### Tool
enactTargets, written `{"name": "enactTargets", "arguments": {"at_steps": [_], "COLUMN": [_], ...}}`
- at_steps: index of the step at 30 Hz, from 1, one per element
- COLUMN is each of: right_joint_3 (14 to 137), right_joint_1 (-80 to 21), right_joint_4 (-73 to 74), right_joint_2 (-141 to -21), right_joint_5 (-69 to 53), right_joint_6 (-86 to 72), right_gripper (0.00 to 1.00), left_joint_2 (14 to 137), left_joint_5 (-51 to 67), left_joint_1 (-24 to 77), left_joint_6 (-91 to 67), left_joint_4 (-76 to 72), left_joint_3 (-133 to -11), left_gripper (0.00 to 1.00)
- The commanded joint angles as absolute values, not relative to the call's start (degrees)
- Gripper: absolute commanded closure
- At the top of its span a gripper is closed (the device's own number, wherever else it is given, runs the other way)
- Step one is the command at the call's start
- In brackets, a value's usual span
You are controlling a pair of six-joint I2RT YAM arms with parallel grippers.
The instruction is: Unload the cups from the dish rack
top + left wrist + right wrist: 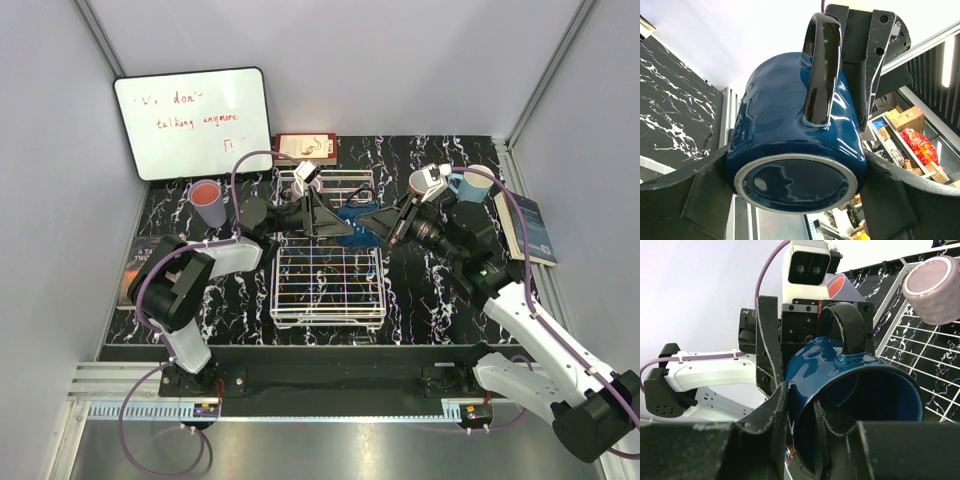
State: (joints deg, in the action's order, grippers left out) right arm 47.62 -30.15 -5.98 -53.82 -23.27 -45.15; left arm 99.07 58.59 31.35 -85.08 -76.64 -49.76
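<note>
Five cups show, perhaps more are hidden. One dark blue mug [353, 216] hangs over the dish rack [328, 300], lying left-right, mouth right, handle up. The left gripper [334, 226] has wide jaws clasping its body. The right gripper [377, 224] has narrow jaws pinching its rim.

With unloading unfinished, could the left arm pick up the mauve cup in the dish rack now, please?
Probably not yet: the left hand is full, clamped around the dark blue mug, whose rim the right hand pinches.
</note>
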Motion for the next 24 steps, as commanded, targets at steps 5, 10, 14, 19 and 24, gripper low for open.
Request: {"name": "enactTargets", "arguments": {"at_steps": [5, 10, 14, 19, 24], "right_joint_3": [48.60, 48.43, 49.91, 53.34, 56.16], "right_joint_1": [-32.17, -32.08, -32.17, -32.17, -32.17], "right_joint_4": [-10.46, -10.55, -6.62, 3.68, 10.36], "right_joint_2": [-51.59, -50.71, -49.49, -47.20, -45.97], "right_joint_5": [-29.44, -29.09, -26.64, -15.57, -6.88], "right_joint_6": [-42.54, -42.54, -40.44, -34.12, -31.64], "right_gripper": [1.00, 1.00, 1.00, 1.00, 1.00], "left_joint_2": [99.23, 99.14, 98.44, 95.37, 91.06], "left_joint_5": [58.10, 58.36, 58.10, 55.90, 54.06], "left_joint_1": [31.12, 30.85, 29.80, 26.46, 22.24], "left_joint_6": [-86.84, -87.19, -86.58, -83.32, -80.51], "left_joint_4": [-85.17, -84.99, -83.33, -77.09, -71.73], "left_joint_3": [-51.77, -51.68, -50.89, -47.03, -43.07], "left_gripper": [0.01, 0.01, 0.01, 0.01, 0.01]}}
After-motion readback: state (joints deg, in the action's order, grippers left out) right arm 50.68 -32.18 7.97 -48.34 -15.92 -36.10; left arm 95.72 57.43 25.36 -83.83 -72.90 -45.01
